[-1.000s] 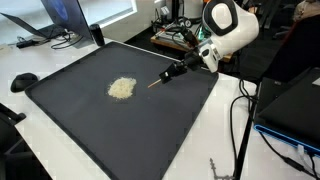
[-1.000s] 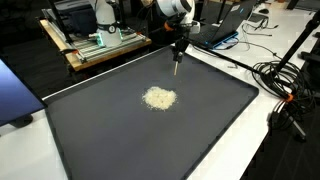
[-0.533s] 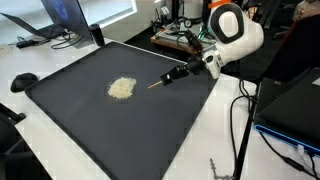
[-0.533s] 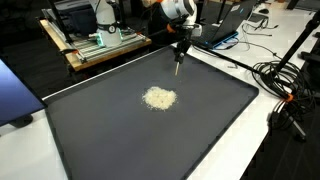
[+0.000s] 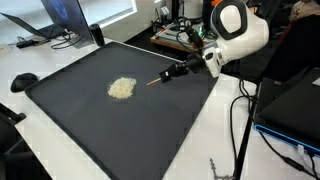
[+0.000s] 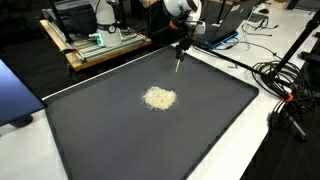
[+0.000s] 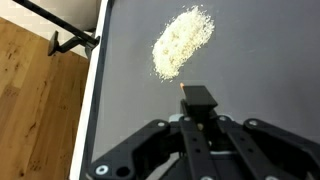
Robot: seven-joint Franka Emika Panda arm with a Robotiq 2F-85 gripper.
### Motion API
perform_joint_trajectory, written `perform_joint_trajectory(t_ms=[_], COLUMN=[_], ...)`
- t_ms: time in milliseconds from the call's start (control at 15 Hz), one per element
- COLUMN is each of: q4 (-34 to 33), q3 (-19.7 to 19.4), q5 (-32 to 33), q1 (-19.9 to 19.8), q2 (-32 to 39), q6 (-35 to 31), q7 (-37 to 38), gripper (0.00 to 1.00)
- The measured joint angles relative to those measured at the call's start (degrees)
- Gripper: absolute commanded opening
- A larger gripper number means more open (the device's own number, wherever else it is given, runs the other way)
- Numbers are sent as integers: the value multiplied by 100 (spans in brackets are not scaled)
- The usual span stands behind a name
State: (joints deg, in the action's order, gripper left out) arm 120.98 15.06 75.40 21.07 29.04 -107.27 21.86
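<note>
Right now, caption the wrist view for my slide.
Shut tool grips a stick just short of a pale grain pile on a dark mat.

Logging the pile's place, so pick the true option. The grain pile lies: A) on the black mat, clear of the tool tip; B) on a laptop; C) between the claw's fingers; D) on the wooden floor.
A: the grain pile sits on the black mat, with a gap to the tool in the claw.

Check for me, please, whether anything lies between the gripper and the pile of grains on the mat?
Nothing visible does: in all views only bare mat separates the pile of grains from the gripper, which is shut on a small stick.
</note>
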Motion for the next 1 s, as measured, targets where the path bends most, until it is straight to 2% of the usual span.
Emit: perform_joint_trajectory(t_ms=[533,1000], q4=[-105,-343], q3=[3,-101], q5=[-926,-2366], q1=[-351,-1048], q2=[-625,-1313], q6=[-238,-829], q7=[-845,-2392], gripper=[3,3])
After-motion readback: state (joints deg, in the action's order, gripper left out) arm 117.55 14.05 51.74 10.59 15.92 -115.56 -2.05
